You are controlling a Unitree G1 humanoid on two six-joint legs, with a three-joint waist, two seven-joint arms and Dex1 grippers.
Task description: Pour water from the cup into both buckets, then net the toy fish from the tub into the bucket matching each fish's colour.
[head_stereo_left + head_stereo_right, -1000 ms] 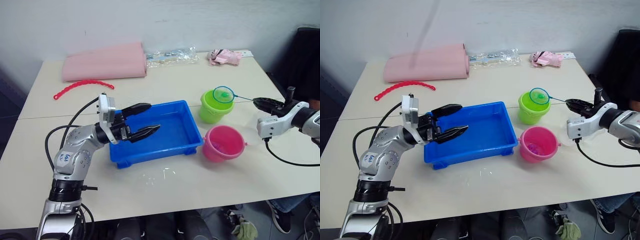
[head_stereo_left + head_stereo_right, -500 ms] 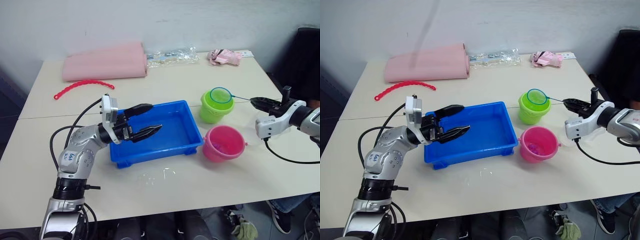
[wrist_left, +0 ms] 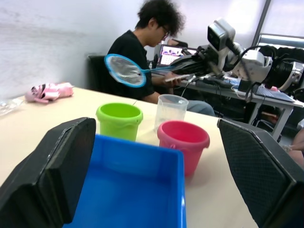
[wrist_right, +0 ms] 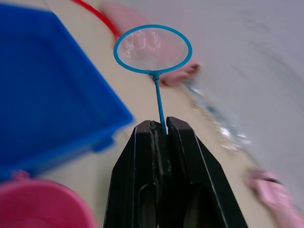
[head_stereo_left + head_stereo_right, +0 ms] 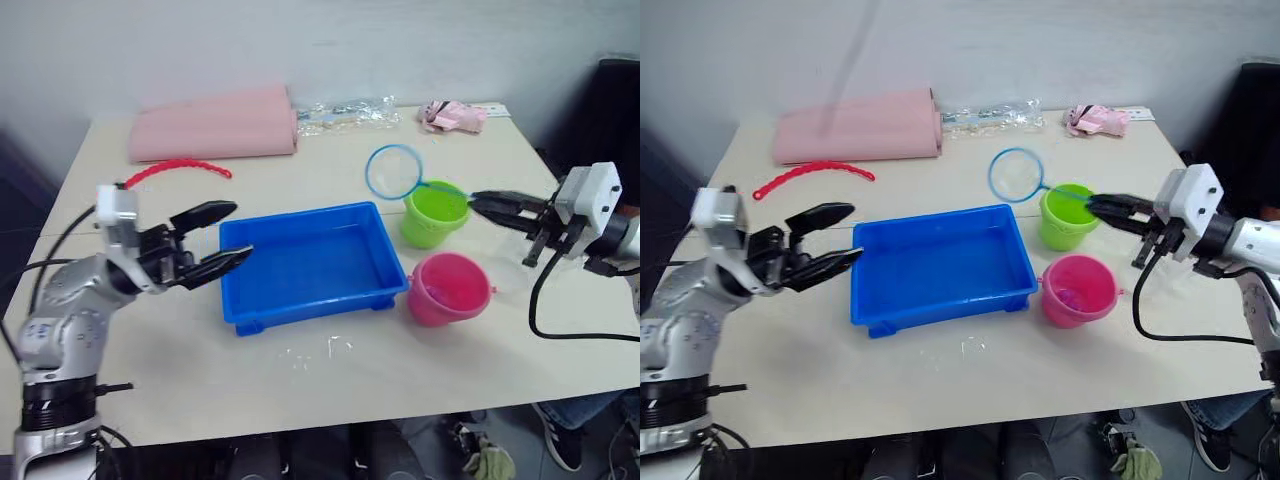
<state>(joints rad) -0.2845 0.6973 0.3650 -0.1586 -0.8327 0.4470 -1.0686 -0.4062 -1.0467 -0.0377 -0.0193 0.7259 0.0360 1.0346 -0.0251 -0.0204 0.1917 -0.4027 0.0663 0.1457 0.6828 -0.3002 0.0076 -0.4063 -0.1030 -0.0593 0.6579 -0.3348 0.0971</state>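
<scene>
Holding pink fish [image 5: 1067, 296], the pink bucket [image 5: 1077, 290] touches the tub [image 5: 938, 268]; right fingers [image 5: 1116, 208] pinch the net [image 5: 395, 171], left fingers [image 5: 205, 212] spread.

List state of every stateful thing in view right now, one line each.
Net: held by its handle, lifted above the table, hoop empty.
Right gripper: shut on the net.
Left gripper: open, empty, beside the tub's end.
Tub: flat on the table, no fish visible.
Green bucket: upright.
Pink bucket: upright, something pink inside.
Cup: upright behind the buckets.
</scene>
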